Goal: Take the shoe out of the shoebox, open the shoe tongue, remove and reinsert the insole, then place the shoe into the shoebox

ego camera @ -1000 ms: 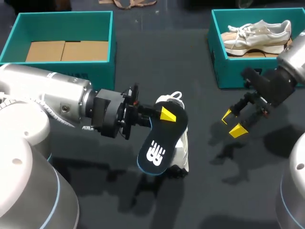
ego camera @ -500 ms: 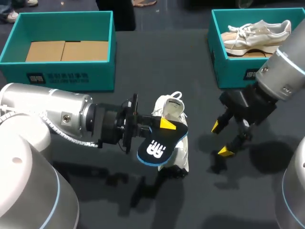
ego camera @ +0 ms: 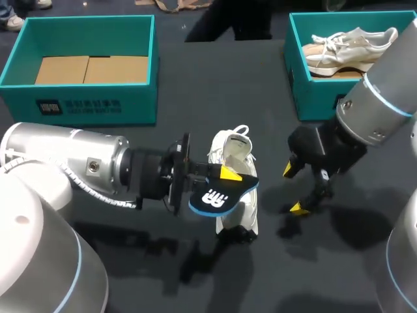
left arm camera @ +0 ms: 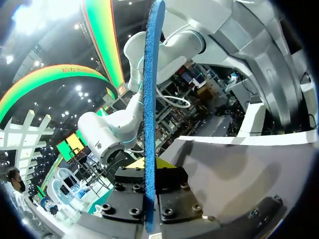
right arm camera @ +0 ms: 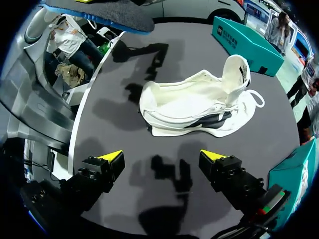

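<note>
Here the left gripper [ego camera: 225, 175] sits at the centre of the head frame, clenched on the insole [ego camera: 218, 195]. The insole is dark with a white logo and a blue rim, and it is held steeply tilted above the shoe [ego camera: 238, 212]. In the left wrist view the insole [left arm camera: 149, 99] shows edge-on as a thin blue strip. It is pinched from 2 sides between the fingers of the left gripper [left arm camera: 148, 167].

The white shoe is out of the shoebox. It stands on the dark desk [ego camera: 195, 72] just below the centre of the head frame, partly covered by the insole.

The right gripper [ego camera: 293, 190] hovers right of centre, just beside the shoe, released and holding nothing. In the right wrist view its fingers [right arm camera: 112, 157] are spread wide. The shoe [right arm camera: 199, 107] lies ahead of the right gripper [right arm camera: 162, 157] with its opening in view, and the insole [right arm camera: 104, 15] is farther ahead.

1 teal shoebox [ego camera: 85, 104] with cardboard inside sits at the upper left of the head frame. A 2nd shoebox [ego camera: 313, 98] at the upper right holds another pale shoe [ego camera: 352, 45].
</note>
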Action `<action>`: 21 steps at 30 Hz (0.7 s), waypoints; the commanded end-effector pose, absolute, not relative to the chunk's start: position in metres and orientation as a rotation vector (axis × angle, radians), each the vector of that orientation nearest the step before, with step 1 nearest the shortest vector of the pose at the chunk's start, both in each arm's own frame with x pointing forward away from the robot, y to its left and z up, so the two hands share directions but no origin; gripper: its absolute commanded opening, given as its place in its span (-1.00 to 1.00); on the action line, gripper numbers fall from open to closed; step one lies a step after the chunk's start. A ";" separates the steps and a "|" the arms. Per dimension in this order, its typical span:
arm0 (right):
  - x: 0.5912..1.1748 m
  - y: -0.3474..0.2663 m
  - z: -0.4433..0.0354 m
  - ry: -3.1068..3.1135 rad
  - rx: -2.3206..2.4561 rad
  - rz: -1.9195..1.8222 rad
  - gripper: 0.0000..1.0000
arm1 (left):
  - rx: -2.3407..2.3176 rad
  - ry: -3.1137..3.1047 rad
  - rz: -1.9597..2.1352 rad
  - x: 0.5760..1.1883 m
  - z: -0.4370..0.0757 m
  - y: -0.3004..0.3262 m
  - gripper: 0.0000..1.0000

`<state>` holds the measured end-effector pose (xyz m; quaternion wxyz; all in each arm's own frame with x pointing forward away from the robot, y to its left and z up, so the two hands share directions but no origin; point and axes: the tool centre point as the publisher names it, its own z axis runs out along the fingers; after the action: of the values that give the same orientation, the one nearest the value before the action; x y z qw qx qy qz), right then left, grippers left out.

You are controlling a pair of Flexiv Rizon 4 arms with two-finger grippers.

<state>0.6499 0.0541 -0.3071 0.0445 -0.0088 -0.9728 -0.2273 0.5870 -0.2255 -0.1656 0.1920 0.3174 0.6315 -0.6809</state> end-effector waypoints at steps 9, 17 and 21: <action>0.651 0.075 -0.327 -3.125 0.051 -0.625 1.00 | 0.748 1.780 -2.039 0.591 -0.179 -0.234 -1.00; 0.666 0.084 -0.339 -3.126 0.087 -0.649 1.00 | 0.772 1.767 -2.024 0.606 -0.204 -0.252 -1.00; 0.674 0.087 -0.347 -3.126 0.104 -0.690 1.00 | 0.742 1.755 -2.048 0.616 -0.212 -0.252 -1.00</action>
<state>0.6656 0.0793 -0.3310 -0.0339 0.0298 -0.9771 -0.2078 0.6052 -0.2386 -0.1993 0.1743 0.2577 0.6270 -0.7142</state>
